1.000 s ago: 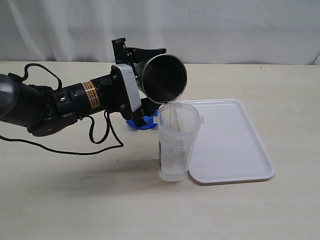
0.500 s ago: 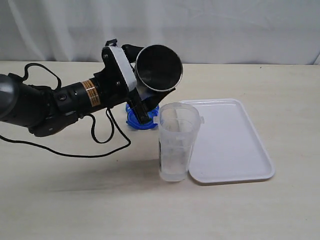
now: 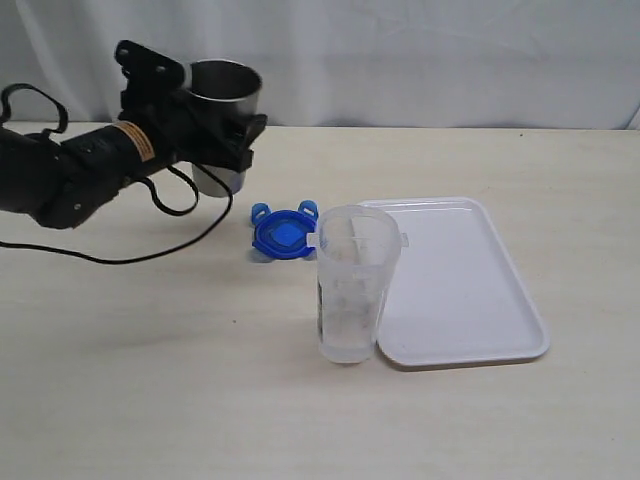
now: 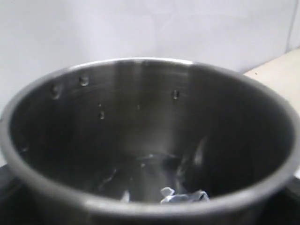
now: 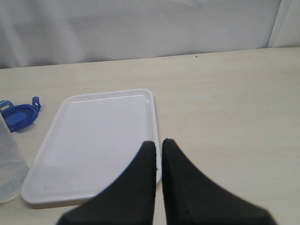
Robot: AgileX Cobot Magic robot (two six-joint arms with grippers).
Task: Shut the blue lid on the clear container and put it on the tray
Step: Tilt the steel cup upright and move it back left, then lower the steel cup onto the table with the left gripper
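Observation:
The clear container (image 3: pixel 352 290) stands open on the table with some water in its bottom, touching the near left corner of the white tray (image 3: pixel 470 290). Just behind and left of it the blue lid (image 3: pixel 283 234) lies flat on the table. My left gripper (image 3: pixel 215 135) is shut on a steel cup (image 3: pixel 222 110), held upright above the far left of the table; the cup's wet inside (image 4: pixel 150 140) fills the left wrist view. My right gripper (image 5: pixel 159 143) is shut on nothing in front of the tray; it is out of the exterior view. The container's side (image 5: pixel 8 164) and the lid (image 5: pixel 18 115) show there too.
A black cable (image 3: pixel 170 225) hangs in the air from the left arm. A white curtain (image 3: pixel 420 50) closes off the back of the table.
My left gripper has swung the steel cup from tipped over the clear container back to upright, and carried it away to the far left. The blue lid now lies uncovered.

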